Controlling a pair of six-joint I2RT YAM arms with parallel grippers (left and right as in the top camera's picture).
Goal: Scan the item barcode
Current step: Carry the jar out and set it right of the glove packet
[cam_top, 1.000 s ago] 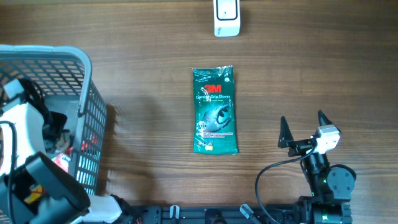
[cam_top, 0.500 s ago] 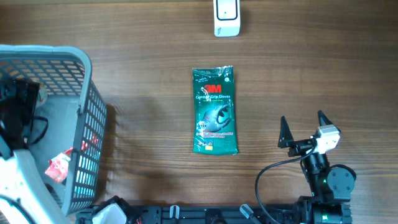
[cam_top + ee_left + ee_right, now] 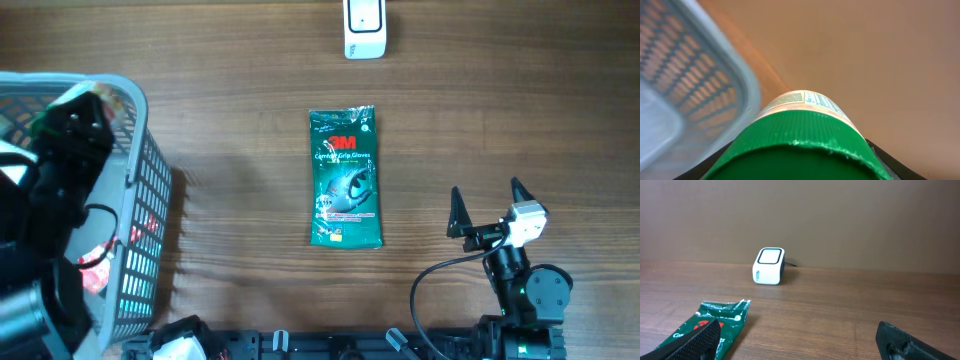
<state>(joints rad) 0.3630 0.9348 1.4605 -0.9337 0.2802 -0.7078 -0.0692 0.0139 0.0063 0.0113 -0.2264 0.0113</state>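
Down on the desk (image 3: pixel 220 120), the green packet (image 3: pixel 346 178) reads clearly from above: a red "3M" near the top, with "Comfort Grip Gloves" in white right under it. The lower print on it is too fine to read. The white scanner (image 3: pixel 769 266) has a tiny mark on its front, unreadable. The green-capped container (image 3: pixel 805 135) shows a printed label, but it's all blur.

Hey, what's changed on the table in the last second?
The left gripper, holding a green-capped container, has moved up toward the basket's far rim. The glove packet, scanner and open right gripper stayed put.
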